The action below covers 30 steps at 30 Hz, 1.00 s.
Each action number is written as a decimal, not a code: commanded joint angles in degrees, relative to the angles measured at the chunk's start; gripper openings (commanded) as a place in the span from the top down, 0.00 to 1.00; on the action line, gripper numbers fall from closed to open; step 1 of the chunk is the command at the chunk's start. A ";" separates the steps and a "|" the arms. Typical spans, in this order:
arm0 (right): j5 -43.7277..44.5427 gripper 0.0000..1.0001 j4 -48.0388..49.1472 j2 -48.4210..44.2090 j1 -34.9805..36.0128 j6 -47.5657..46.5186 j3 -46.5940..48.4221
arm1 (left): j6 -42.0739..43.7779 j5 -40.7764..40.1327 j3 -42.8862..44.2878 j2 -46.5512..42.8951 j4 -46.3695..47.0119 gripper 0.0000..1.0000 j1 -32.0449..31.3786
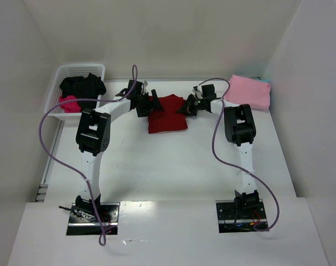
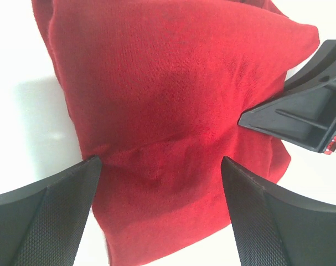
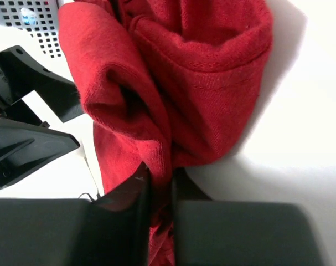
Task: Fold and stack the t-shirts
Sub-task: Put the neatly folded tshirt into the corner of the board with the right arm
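The dark red t-shirt lies partly folded at the back middle of the table. My left gripper is at its left edge, open, its fingers spread above the red cloth without holding it. My right gripper is at the shirt's right edge, shut on a bunched fold of the red shirt, which is pinched between its fingers. A light pink t-shirt, folded square, lies at the back right. A black t-shirt and a magenta one lie in the basket.
A white mesh basket stands at the back left. White walls close in the table on three sides. Purple cables loop from both arms. The right gripper's body shows in the left wrist view.
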 commanded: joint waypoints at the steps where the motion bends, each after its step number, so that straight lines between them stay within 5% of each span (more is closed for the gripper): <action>1: 6.87 0.94 -7.15 2.14 1.63 -2.89 -1.11 | 1.06 -0.75 0.55 1.97 -3.34 0.03 0.59; 2: 9.14 1.00 -7.77 1.53 1.63 -2.89 -1.11 | 1.59 -0.75 0.55 1.97 -3.34 0.03 0.59; 11: 12.86 1.00 -12.24 -5.15 -0.21 -5.88 1.07 | 2.12 0.47 0.55 -1.62 -3.34 0.00 1.12; 23: 17.69 1.00 -24.20 -4.46 -3.73 -12.91 16.64 | 9.23 5.48 -1.65 -19.02 -5.36 0.00 6.21; 30: 24.46 1.00 -33.51 -3.23 -5.66 -17.83 25.68 | 11.17 7.25 -2.17 -20.18 -6.15 0.00 7.36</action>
